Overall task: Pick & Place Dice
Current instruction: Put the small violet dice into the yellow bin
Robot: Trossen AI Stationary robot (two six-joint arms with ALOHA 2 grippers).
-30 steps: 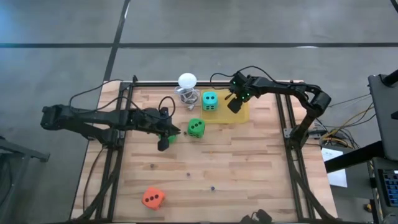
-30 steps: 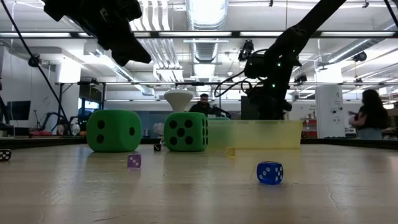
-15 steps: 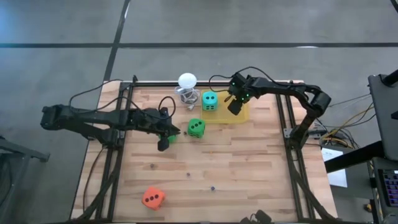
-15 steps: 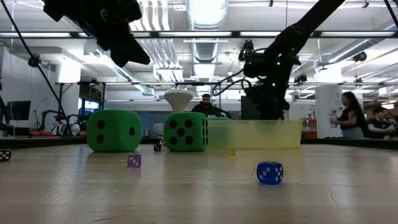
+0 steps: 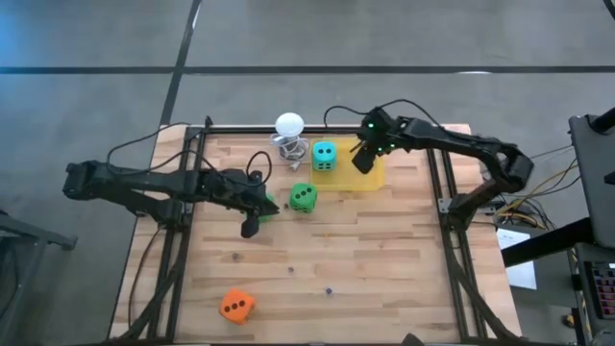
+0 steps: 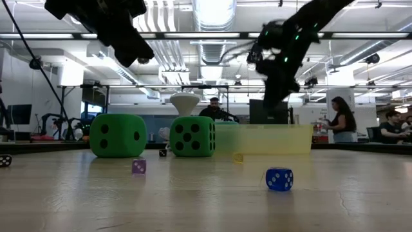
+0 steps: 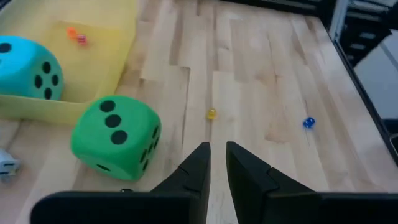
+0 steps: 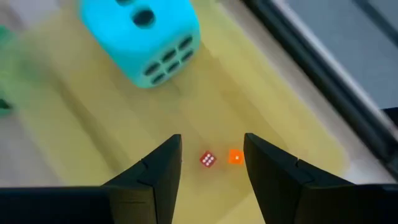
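Note:
Two bright green dice rest on the wood: one (image 5: 303,197) (image 7: 115,137) ahead of my left gripper, the other (image 5: 266,206) half hidden under that arm. Both show in the low view (image 6: 118,135) (image 6: 193,136). The teal die (image 5: 325,155) (image 8: 146,37) sits in the yellow tray (image 5: 370,178). The orange-red die (image 5: 235,305) lies near the table's near-left corner. My left gripper (image 5: 252,224) (image 7: 217,165) hovers slightly open and empty above the table. My right gripper (image 5: 363,159) (image 8: 211,165) hangs open above the tray, holding nothing.
A white ball on a wire stand (image 5: 288,135) stands left of the teal die. Tiny dice lie about: red (image 8: 208,159) and orange (image 8: 235,157) in the tray, yellow (image 7: 212,114), blue (image 6: 279,178) and purple (image 6: 138,167) on the wood. People stand in the room behind.
My right gripper has risen above the yellow tray, staying open, and its arm has swung out toward the table's right. The dice have kept their places.

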